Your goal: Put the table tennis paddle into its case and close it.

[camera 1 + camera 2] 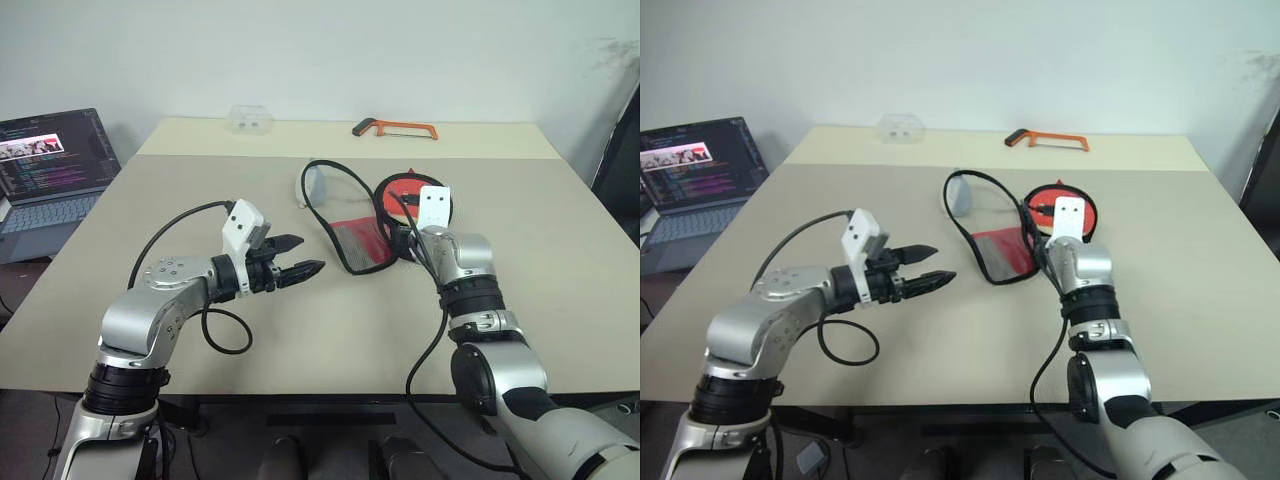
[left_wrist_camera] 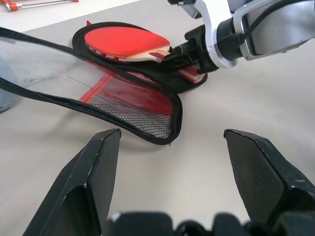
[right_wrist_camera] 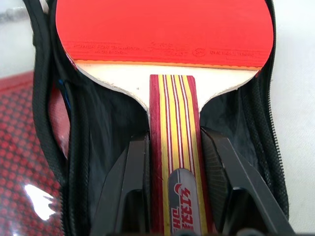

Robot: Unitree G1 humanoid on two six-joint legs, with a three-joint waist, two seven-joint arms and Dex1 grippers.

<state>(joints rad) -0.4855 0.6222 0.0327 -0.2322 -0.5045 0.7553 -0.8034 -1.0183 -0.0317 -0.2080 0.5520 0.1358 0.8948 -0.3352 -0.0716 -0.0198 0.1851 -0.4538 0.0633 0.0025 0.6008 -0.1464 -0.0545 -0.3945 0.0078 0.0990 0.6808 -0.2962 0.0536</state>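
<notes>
The case lies unzipped in the middle of the table, its red mesh flap spread flat toward my left arm. The table tennis paddle rests red face up in the black half of the case. My right gripper is shut on the paddle's striped wooden handle, at the near end of the case. Left of the case and well above the table, my left gripper is open and holds nothing, its fingertips pointing at the mesh flap.
A grey pouch lies at the far left of the case's zip loop. An orange hacksaw and a clear plastic box sit at the table's far edge. An open laptop stands beyond the left edge.
</notes>
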